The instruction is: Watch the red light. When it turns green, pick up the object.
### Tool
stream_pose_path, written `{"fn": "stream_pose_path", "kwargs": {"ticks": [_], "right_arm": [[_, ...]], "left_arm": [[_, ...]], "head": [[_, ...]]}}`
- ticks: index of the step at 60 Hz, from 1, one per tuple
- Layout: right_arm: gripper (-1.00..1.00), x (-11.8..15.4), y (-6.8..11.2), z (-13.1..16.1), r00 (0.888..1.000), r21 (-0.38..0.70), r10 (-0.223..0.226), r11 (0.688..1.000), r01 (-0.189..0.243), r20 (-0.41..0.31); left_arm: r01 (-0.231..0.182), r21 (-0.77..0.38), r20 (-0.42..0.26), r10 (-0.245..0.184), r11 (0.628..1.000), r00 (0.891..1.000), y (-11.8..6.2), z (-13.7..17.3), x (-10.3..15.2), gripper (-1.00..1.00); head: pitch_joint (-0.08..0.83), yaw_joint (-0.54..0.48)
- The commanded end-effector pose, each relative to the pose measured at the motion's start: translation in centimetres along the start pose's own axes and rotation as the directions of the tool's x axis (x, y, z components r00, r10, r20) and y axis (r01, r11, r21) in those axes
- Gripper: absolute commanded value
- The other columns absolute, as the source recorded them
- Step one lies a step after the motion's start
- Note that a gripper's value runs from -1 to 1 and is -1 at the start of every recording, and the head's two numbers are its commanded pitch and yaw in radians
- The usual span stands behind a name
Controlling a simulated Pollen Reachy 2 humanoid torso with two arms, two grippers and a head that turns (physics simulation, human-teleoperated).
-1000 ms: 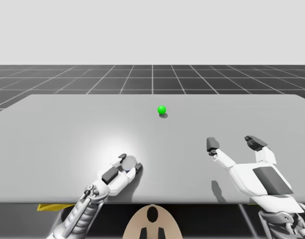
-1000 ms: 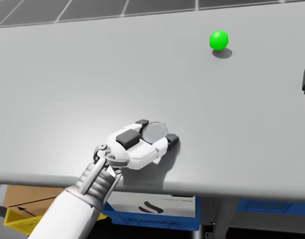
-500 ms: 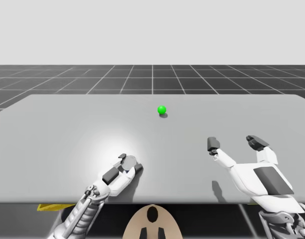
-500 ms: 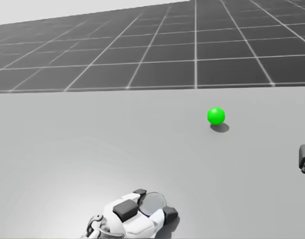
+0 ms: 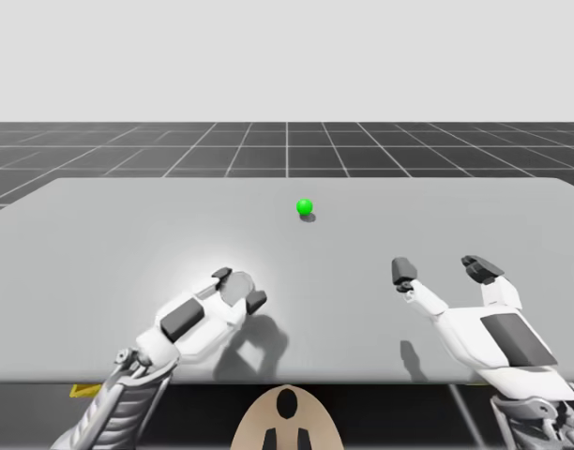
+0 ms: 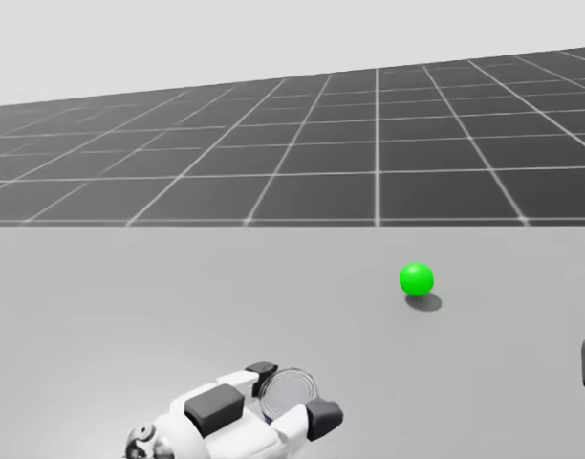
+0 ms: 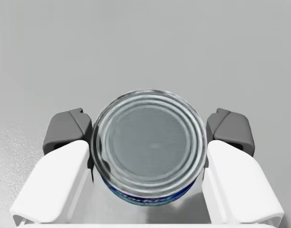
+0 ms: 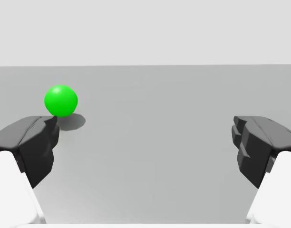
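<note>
My left claw [image 5: 238, 289] pinches the squat round can [image 7: 149, 142] across its curved wall, seemingly raised off the surface [image 5: 456, 216]. I judge it rigid, slick and fairly light, so a grip at its widest suits. My right claw [image 8: 146, 142] hangs spread. Beyond, the light [image 5: 304, 206] glows green

A broad, flat grey table [image 5: 99, 244] stands on a dark floor ruled with pale grid lines [image 5: 362, 150]. A yellow sliver [image 5: 78, 390] shows just below the table's near edge.
</note>
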Motion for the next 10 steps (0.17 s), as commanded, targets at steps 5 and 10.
{"fn": "stream_pose_path", "kwargs": {"ticks": [5, 10], "right_arm": [[-1.00, 0.0, 0.0, 0.0, 1.000, -0.021, -0.014, 1.000, 0.014, 0.005], [-1.00, 0.0, 0.0, 0.0, 1.000, -0.033, 0.021, 0.999, -0.021, 0.012]], "left_arm": [[0.064, 0.020, 0.142, -0.067, 0.998, 0.988, -0.1, 3.6, 9.9, 1.00], [0.082, 0.031, 0.206, -0.087, 0.996, 0.975, -0.2, 4.7, 12.4, 1.00]], "head": [[0.296, 0.19], [0.293, 0.19]]}}
